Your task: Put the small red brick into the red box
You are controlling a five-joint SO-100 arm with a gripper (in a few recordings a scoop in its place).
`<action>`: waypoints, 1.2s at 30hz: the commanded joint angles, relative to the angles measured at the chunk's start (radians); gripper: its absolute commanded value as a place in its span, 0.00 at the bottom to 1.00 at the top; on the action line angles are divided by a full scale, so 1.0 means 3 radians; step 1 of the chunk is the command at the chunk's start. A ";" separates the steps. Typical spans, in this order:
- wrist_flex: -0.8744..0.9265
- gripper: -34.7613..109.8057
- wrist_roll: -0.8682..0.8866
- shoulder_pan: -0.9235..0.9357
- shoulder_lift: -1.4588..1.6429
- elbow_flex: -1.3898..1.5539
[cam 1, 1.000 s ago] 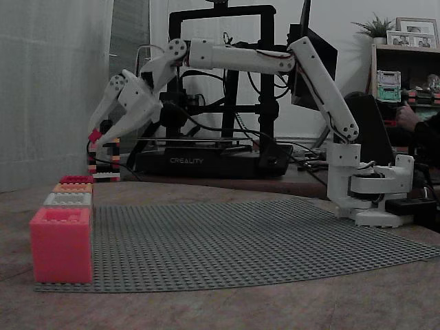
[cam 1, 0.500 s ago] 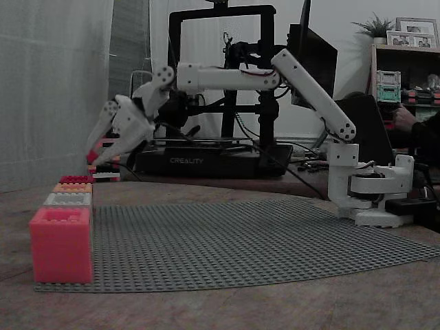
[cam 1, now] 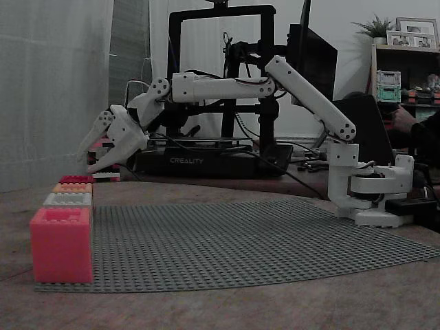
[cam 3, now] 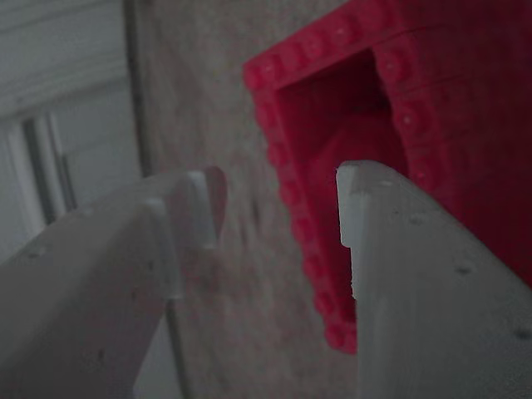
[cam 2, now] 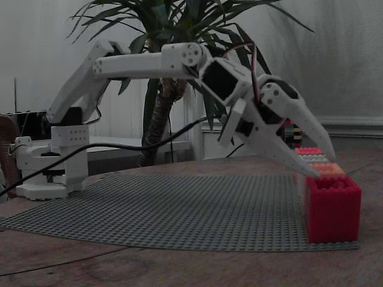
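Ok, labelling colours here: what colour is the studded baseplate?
Grey; the baseplate shows best in a fixed view.

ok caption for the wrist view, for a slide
open, empty hand hovering above the open red box

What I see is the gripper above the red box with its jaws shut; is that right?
Not quite. The gripper is above the red box, but its jaws are open, with nothing between them, as the wrist view shows.
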 commanded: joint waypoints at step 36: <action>0.0982 0.24 0.0138 -0.0956 0.7655 0.7189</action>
